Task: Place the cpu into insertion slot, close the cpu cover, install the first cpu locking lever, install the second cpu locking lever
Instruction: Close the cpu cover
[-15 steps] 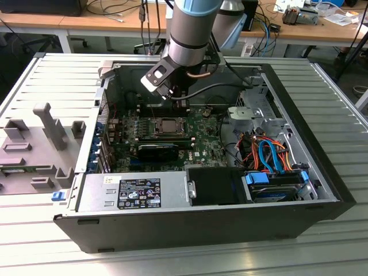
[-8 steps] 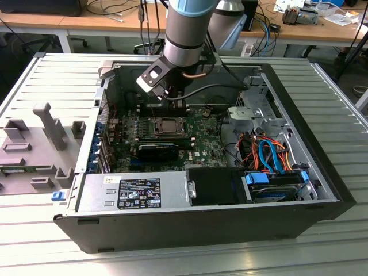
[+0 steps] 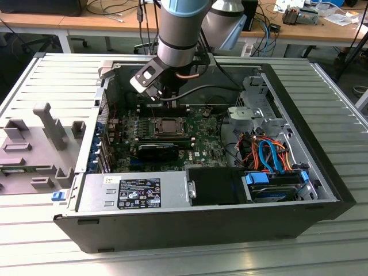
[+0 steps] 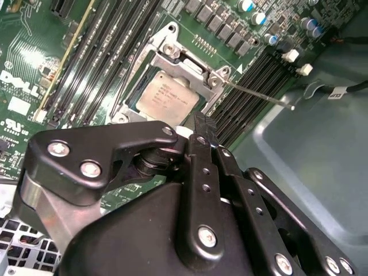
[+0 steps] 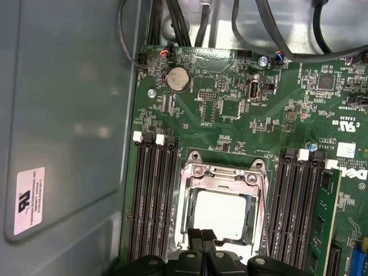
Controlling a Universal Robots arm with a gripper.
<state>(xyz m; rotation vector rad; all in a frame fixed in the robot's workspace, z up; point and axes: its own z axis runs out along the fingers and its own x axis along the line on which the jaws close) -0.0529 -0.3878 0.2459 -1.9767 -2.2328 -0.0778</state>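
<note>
**Fig.** Open PC case (image 3: 201, 227) on slatted tabletop (image 3: 52, 75), exterior view. The cpu (image 5: 221, 215) lies flat in the insertion slot (image 5: 188, 221) on the motherboard (image 5: 230, 115). The cpu cover (image 5: 221, 171) is down over it, w/ chip top showing thru the window. In second wrist view, a thin locking lever (image 4: 259, 92) juts free over the memory slots (image 4: 241, 106). Gripper (image 5: 201, 233) hangs by the socket's edge; contact can't be told. Fingers (image 5: 194, 238) are pressed together, nothing btw them.
</note>
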